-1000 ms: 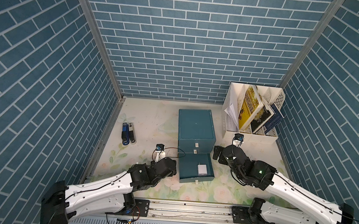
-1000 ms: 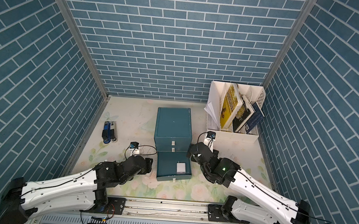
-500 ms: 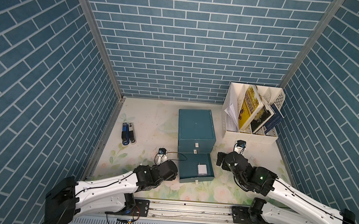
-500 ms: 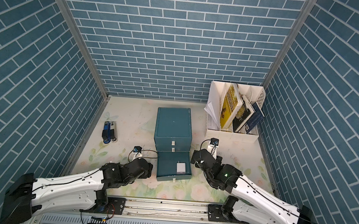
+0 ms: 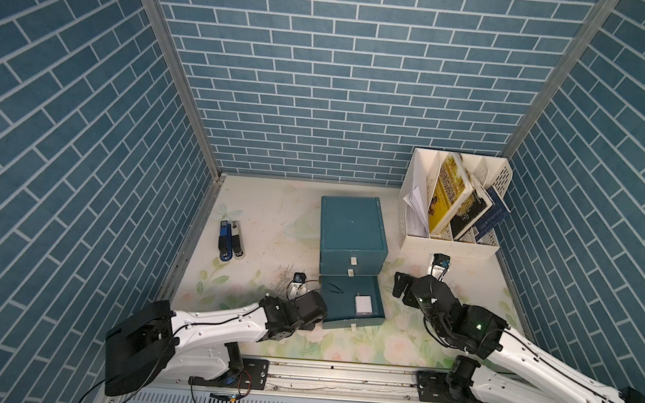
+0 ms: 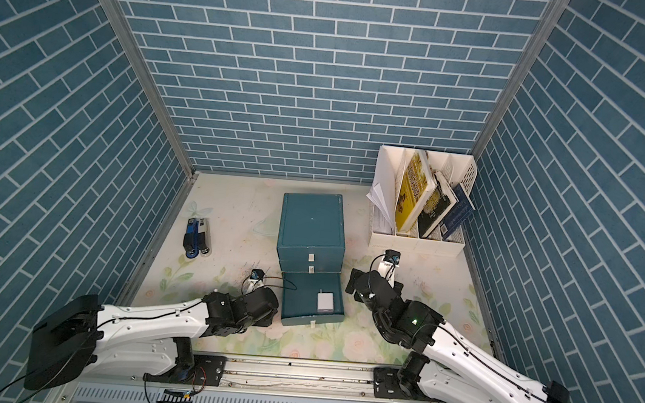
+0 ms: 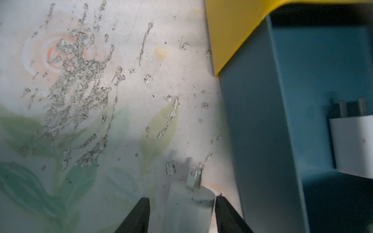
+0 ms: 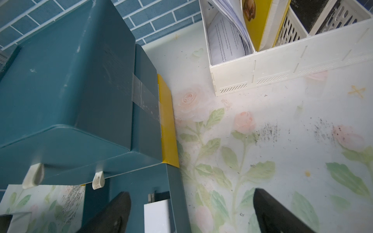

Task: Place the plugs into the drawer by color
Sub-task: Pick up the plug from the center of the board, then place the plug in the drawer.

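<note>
The dark teal drawer cabinet (image 5: 352, 228) (image 6: 311, 225) stands mid-table with its bottom drawer (image 5: 349, 291) pulled out. A white plug (image 5: 362, 305) (image 6: 324, 302) (image 8: 157, 215) (image 7: 353, 145) lies inside it. My left gripper (image 7: 182, 198) is low beside the drawer's left wall, its jaws around a whitish plug (image 7: 189, 203) that stands prongs up on the table. One finger touches the plug and a small gap shows at the other. My right gripper (image 8: 191, 193) (image 5: 402, 291) is wide open and empty, held well above the table to the right of the drawer.
Blue and black staplers (image 5: 230, 240) lie at the left of the table. A white perforated book rack (image 5: 454, 205) with books fills the back right corner. A yellow base (image 8: 167, 121) sticks out under the cabinet. Brick-patterned walls close three sides.
My left gripper's jaws have narrowed around the whitish plug and the arm has edged toward the drawer. My right arm has drawn back a little from the drawer, still wide open.
</note>
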Available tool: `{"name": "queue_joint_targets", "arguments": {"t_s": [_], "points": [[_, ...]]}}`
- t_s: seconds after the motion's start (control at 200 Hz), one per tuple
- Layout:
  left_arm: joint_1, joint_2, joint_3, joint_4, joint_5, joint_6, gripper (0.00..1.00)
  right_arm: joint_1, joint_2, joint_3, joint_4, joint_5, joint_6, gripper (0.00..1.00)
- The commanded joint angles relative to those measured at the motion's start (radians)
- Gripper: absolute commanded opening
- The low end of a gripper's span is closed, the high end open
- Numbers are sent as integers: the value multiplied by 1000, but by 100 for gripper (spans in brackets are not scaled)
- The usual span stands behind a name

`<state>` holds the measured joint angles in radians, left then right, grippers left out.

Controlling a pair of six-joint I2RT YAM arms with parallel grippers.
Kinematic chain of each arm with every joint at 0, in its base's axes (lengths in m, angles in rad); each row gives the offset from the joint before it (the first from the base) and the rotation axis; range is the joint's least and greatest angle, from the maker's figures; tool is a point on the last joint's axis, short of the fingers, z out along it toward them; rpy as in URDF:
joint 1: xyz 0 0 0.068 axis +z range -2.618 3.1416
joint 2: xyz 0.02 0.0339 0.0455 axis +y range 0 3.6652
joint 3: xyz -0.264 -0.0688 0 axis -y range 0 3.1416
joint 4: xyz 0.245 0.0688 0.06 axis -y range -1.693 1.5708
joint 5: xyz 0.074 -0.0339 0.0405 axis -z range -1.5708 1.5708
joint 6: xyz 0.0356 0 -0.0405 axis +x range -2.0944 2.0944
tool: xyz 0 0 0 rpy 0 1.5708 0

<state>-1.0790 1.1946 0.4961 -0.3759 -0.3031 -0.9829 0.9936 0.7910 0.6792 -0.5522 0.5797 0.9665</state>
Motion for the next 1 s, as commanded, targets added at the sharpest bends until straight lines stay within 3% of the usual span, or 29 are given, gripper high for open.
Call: {"name": "queue_joint_targets", "arguments": {"t_s": [0.0,0.22,0.395,0.5,0.62,0.77,0.995], "points": [[-4,17,-17,-8,-3,-12,53,-4,-17,-20,4,6,37,98],[-4,58,-4,-19,-26,-23,36,-3,-43,-41,4,0,45,97],[-4,17,40,-91,-70,-31,9,-3,-79,-58,-3,-4,51,96],[-5,-53,104,-160,-132,-7,0,-3,-102,-80,4,-6,55,95],[-11,-141,193,-213,-179,49,0,-3,-114,-98,32,-21,56,95],[-70,-232,250,-124,-178,135,0,-3,-111,-100,37,-26,57,95],[-112,-141,270,31,-143,205,0,-3,-140,-95,34,-30,56,94]]}}
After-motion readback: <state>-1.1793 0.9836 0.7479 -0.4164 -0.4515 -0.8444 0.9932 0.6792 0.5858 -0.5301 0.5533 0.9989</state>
